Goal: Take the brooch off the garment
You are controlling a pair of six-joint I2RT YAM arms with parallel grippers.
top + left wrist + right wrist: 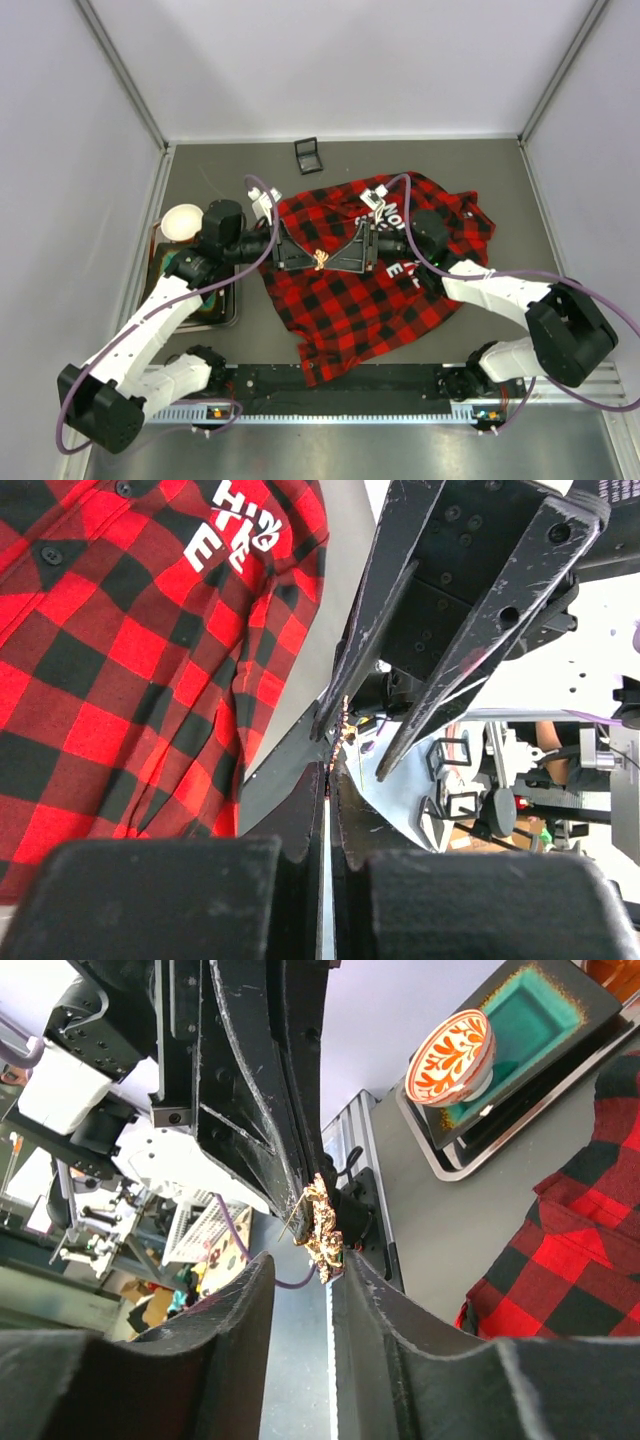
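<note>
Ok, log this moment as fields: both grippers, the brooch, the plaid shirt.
left gripper: shut on the small gold-brown sparkly brooch
right gripper: open, a finger on either side of the brooch
brooch: held clear of the cloth
garment: red-and-black plaid shirt with white lettering, spread on the grey table

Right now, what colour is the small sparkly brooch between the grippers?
Gold-bronze; the brooch shows best in the right wrist view.
</note>
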